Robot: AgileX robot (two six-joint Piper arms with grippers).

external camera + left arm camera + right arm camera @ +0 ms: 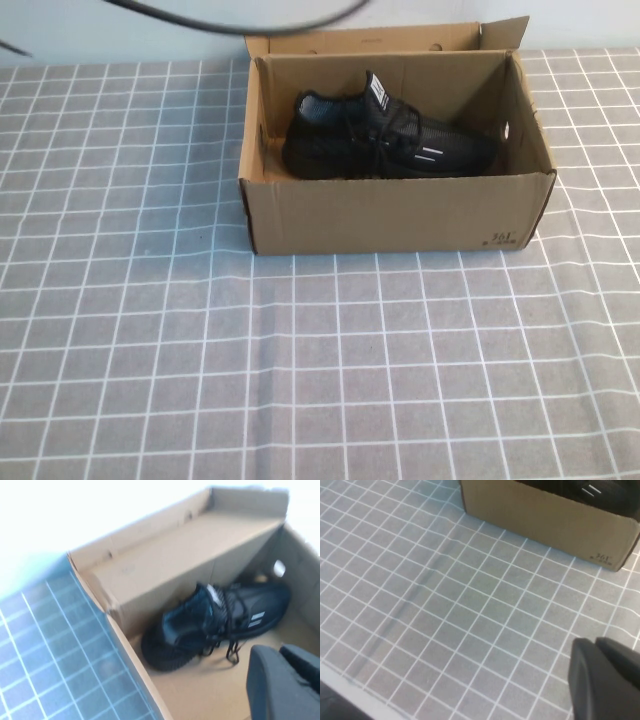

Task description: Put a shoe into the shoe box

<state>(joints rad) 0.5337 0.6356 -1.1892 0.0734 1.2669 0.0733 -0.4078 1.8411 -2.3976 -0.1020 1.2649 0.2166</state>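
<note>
The left gripper [287, 680] shows only in its own wrist view, as two dark fingers pressed together with nothing between them. It hangs above the open shoe box [165, 560], over the bare cardboard floor near the shoe [210, 625], not touching it.

The right gripper [607, 677] likewise appears only in its wrist view, its dark fingers closed and empty, held over the grey checked tablecloth [445, 605] well in front of the box's front wall [545, 517].

In the high view neither gripper shows. The brown cardboard shoe box [400, 215] stands toward the far side of the table, slightly right of centre, with its flap lid [380, 40] folded back behind it. Small dark print [503, 238] marks the front wall's right corner.

The black shoe [385, 140] lies inside the box on the floor, along the back wall, its heel toward the left and its toe toward the right. White dash marks show on its side. The grey tablecloth [300, 370] with white grid lines covers the table all around.
</note>
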